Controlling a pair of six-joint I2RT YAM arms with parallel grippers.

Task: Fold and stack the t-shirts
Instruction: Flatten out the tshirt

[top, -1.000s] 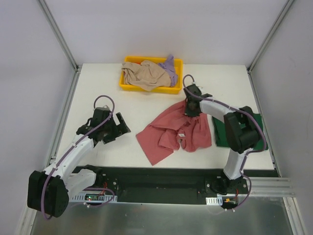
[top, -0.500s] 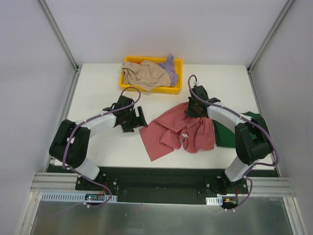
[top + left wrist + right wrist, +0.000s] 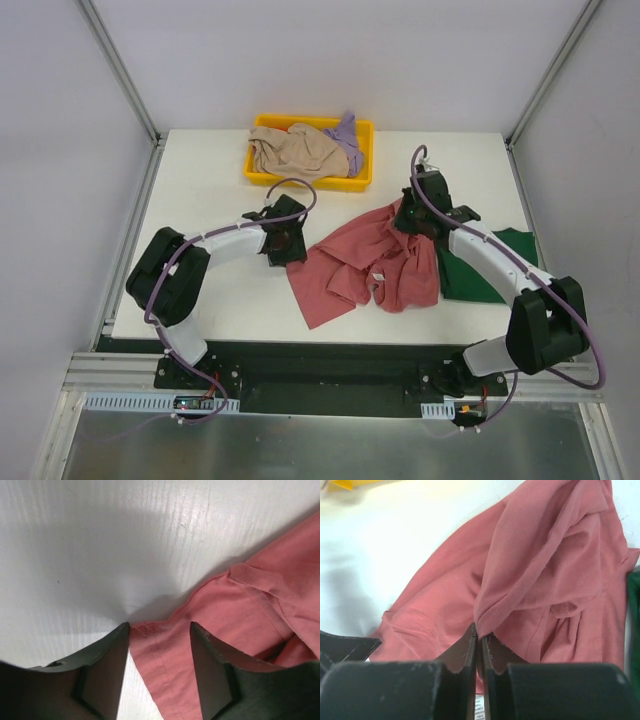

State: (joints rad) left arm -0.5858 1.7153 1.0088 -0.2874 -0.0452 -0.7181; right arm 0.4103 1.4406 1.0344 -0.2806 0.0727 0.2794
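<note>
- Currently the red shirt (image 3: 365, 265) lies crumpled at the centre of the worktop (image 3: 215, 180), its layers bunched and not yet flat.
- Left end effector (image 3: 289, 244): low on the worktop at the shirt's 9 o'clock edge.
  Its fingers (image 3: 102, 665) stand apart with the hem (image 3: 160, 647) lying between them. No clamp shows yet.
  This placement suits a grip on that outer corner.
- Right end effector (image 3: 411, 222): at the shirt's 1 o'clock edge.
  Its fingers are all but together, clamped on a raised fold (image 3: 492, 607) of red cloth, and the cloth drapes away from the pinch.
- Probable reason for the two positions: holds at opposite edges would let the arms draw the shirt taut and spread it before folding.
- Green shirt (image 3: 490, 270): at 3 o'clock on the worktop, flat, at the red shirt's right edge.
  Whether it touches that edge or runs under it cannot be told. It probably serves as the base of the stack.
- Beige shirt, lavender shirt and an orange-red one partly hidden under them: heaped unfolded in the tray (image 3: 262, 178) at 12 o'clock, apparently waiting their turn.
- Progress estimate: early. One shirt is set aside, one is in hand, and at least three are untouched.
- Risk: the left fingers may catch a single layer or slip off the hem, and pulling against a bunched fold may leave the cloth twisted.
</note>
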